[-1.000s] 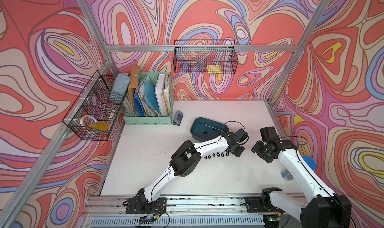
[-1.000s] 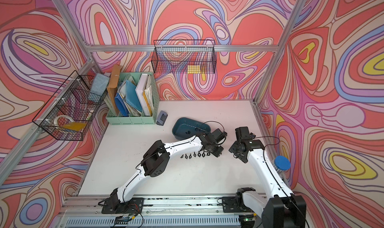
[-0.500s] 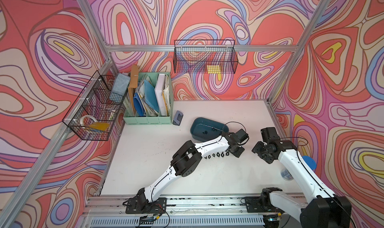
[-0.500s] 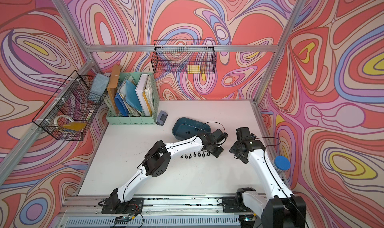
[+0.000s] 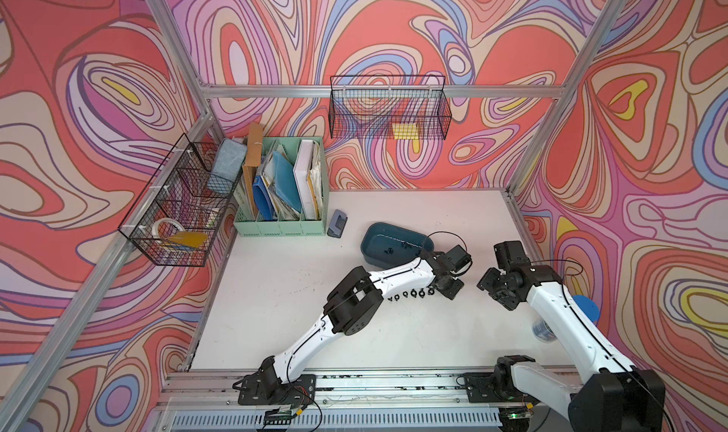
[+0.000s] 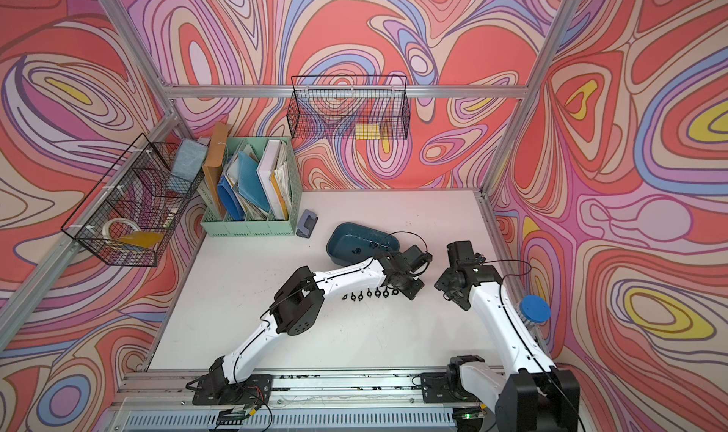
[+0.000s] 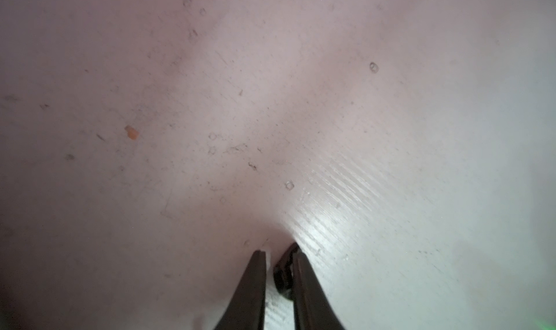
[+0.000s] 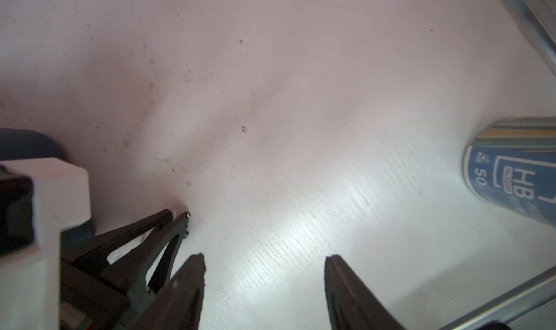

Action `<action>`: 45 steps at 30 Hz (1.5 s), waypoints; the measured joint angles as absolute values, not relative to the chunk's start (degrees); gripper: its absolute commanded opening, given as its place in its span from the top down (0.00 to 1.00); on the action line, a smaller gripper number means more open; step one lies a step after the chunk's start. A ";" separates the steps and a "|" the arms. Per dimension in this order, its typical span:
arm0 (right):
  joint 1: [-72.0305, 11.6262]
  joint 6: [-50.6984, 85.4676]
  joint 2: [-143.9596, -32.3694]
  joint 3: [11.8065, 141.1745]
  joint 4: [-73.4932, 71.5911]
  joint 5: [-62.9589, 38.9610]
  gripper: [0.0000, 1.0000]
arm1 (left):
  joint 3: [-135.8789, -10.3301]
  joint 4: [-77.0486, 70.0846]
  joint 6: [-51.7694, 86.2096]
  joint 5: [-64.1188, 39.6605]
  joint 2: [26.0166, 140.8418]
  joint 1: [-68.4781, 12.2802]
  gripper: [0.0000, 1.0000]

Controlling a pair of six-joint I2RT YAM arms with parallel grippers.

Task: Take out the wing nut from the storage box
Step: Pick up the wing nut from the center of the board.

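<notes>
The dark teal storage box lies on the white table behind my left arm, with small black parts on its floor. A row of black wing nuts lies on the table in front of it. My left gripper is down at the right end of that row, its jaws closed narrowly on a black wing nut. The nut rests against one finger, with a thin sliver of table showing by the other. My right gripper hovers just to the right, open and empty.
A blue-lidded pencil tub stands by the table's right edge rail. A mint-green file organiser and a small grey device sit at the back left. Black wire baskets hang on the walls.
My left gripper's jaws have narrowed onto the wing nut while the arm stays at the end of the row. The right arm has barely moved.
</notes>
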State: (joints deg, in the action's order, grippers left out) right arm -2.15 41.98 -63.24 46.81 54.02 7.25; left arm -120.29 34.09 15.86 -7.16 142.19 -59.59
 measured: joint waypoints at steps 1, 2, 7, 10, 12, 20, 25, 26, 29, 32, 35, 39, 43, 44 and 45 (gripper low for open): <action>-2.15 41.98 -63.31 46.81 54.02 7.22 0.35 | -119.83 33.74 15.86 -7.31 141.95 -59.61 0.85; -2.15 41.98 -63.40 46.81 54.00 7.18 0.35 | -119.13 33.45 15.86 -7.33 141.60 -59.61 0.89; -2.15 41.69 -63.75 46.81 53.60 6.44 0.36 | -116.97 32.69 16.03 -7.31 140.07 -59.64 1.00; -2.15 41.17 -64.34 46.81 52.51 4.29 0.37 | -116.53 32.58 16.45 -7.42 139.83 -59.64 1.00; -2.11 40.77 -64.40 46.81 51.33 2.28 0.41 | -116.03 32.27 17.17 -7.94 139.52 -59.53 1.00; -1.91 40.21 -64.47 46.76 44.75 -7.79 0.64 | -106.30 26.04 26.50 -17.10 133.88 -55.33 1.00; -1.91 42.50 -66.24 45.04 38.74 -14.70 0.77 | -101.12 19.25 33.36 -21.61 129.43 -51.64 1.00; -1.91 42.89 -66.76 44.60 37.87 -15.70 0.78 | -100.73 18.33 34.28 -22.09 128.86 -51.24 1.00; -1.91 44.34 -68.03 43.59 35.64 -18.41 0.81 | -100.12 15.31 36.73 -23.46 127.72 -50.87 1.00; -1.91 46.06 -69.60 43.09 32.67 -20.73 0.81 | -99.35 12.71 39.20 -25.21 126.96 -50.96 1.00; -1.91 48.18 -71.33 42.59 29.78 -22.57 0.80 | -99.24 11.05 40.73 -26.37 126.85 -51.00 1.00; -1.76 50.19 -72.10 42.48 27.62 -23.00 0.80 | -98.37 9.52 42.09 -26.96 126.78 -50.89 1.00; -1.21 51.48 -72.16 42.46 25.93 -23.03 0.80 | -97.41 8.82 42.96 -27.31 126.76 -50.63 1.00; -1.15 51.75 -72.16 42.46 25.65 -23.03 0.80 | -97.32 8.80 43.16 -27.31 126.76 -50.63 1.00; -1.08 51.88 -72.18 42.46 25.36 -23.05 0.80 | -97.25 8.78 43.20 -27.35 126.76 -50.63 1.00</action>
